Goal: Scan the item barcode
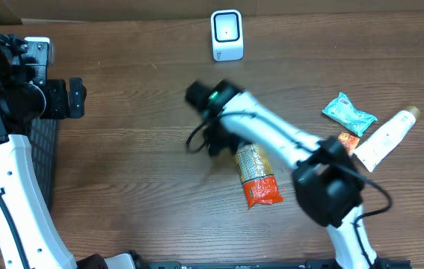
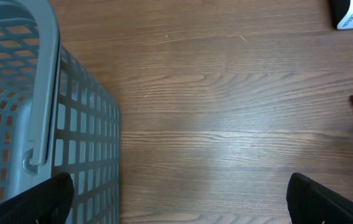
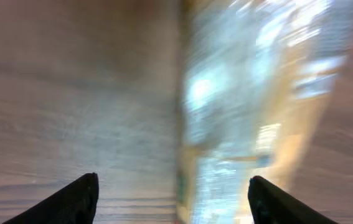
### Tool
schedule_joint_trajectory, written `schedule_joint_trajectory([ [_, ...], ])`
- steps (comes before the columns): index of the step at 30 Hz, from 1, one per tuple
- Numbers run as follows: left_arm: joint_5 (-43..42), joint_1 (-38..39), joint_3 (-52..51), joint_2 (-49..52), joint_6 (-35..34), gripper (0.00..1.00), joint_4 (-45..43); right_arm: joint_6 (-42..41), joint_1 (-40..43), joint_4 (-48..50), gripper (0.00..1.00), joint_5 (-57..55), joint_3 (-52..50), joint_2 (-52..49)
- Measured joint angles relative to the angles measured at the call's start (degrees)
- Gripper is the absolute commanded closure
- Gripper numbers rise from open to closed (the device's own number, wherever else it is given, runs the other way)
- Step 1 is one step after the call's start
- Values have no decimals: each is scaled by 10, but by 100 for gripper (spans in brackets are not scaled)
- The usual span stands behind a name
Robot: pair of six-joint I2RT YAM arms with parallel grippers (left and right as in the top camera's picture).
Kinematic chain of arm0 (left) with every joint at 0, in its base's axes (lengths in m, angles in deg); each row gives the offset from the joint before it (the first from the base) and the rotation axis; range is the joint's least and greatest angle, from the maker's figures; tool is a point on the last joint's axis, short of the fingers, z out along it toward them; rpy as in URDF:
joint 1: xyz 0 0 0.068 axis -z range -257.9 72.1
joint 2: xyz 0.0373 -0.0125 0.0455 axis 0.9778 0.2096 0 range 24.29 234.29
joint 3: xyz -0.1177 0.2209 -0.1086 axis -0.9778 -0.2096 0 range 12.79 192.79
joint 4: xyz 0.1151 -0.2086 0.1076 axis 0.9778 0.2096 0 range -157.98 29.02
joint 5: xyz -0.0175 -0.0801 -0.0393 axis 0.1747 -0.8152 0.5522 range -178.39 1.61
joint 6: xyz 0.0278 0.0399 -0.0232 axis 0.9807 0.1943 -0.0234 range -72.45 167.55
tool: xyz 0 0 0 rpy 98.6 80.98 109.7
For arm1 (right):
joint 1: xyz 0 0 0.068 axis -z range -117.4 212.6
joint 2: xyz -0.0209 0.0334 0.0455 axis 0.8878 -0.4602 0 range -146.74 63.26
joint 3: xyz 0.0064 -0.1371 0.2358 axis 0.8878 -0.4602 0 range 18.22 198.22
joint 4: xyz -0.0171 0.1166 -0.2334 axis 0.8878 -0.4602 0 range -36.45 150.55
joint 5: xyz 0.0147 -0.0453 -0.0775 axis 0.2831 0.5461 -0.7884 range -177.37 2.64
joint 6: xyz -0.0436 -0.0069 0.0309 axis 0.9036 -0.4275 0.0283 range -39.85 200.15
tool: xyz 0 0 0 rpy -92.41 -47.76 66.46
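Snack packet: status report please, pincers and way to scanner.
Left pincer open. Right pincer open over snack packet. Packet on table, unheld. Nothing between it and scanner.

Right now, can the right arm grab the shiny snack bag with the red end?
Probably yes. The right gripper hangs open just over the snack bag, which fills much of its wrist view. Nothing lies on the bag or in the way.

Red-ended snack packet [image 1: 256, 175], perhaps gold; grey lattice basket [image 2: 84, 149].

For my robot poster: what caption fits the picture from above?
The right gripper, open, at one end of a snack packet on the wooden table.
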Motion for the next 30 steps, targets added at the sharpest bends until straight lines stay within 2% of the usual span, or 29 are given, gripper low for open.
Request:
schedule_joint_trajectory([
  [6, 0, 0, 0, 0, 0, 0, 0, 86, 140, -10, 17, 96, 24, 60],
  [11, 0, 0, 0, 0, 0, 0, 0, 160, 214, -3, 17, 181, 2, 63],
  [23, 0, 0, 0, 0, 0, 0, 0, 218, 217, 95, 17, 244, -175, 63],
  [28, 0, 0, 0, 0, 0, 0, 0, 224, 217, 111, 26, 245, -227, 63],
  [30, 0, 0, 0, 0, 0, 0, 0, 225, 217, 111, 25, 245, -244, 63],
])
